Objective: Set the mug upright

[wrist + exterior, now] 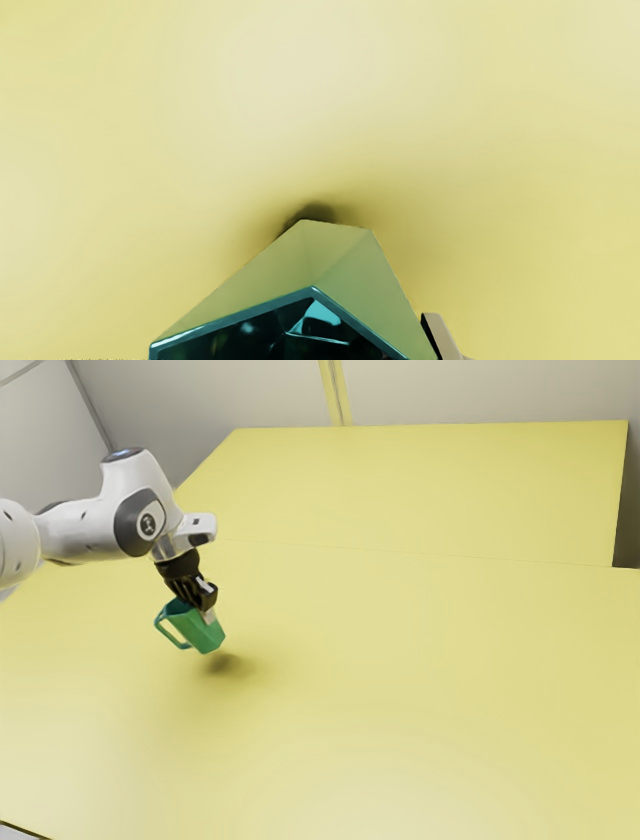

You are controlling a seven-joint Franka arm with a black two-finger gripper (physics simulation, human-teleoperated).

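Exterior view, clock on its frame: arm (75, 532) in from 9 o'clock. Handle (158, 624) sticks out toward 9. Mug (203, 634) tilted, mouth toward 11, base toward 5, held above the worktop (400, 660). My claw (208, 616) is clamped on it near the rim. Shadow (226, 663) at 5 from the mug. Wrist view: 1 fingertip (442, 337) against the mug's side.

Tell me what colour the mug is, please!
The mug is green, and that shows best in the exterior view.
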